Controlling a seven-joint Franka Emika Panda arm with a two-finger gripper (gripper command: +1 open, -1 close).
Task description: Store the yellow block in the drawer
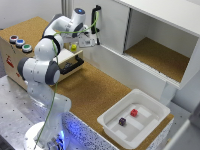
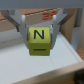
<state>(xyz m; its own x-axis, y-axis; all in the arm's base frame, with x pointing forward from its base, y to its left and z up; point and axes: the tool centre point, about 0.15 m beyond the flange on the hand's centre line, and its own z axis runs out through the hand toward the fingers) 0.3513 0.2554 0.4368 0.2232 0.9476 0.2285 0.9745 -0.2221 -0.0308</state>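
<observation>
The yellow block (image 2: 39, 41) is clamped between the fingers of the gripper (image 2: 40, 31) above the open drawer (image 1: 70, 59). A red cube (image 1: 134, 112) and dark purple cube (image 1: 122, 121) are held in the white tub (image 1: 150, 122).

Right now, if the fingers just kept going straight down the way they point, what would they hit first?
Probably the pale floor of the open drawer. The gripper holds the yellow block above it, so the block would likely touch first; depth is unclear.

A cork-topped table (image 1: 95, 90) carries a white tub (image 1: 111, 120) (near its edge) and a wooden drawer box (image 1: 12, 55).
</observation>
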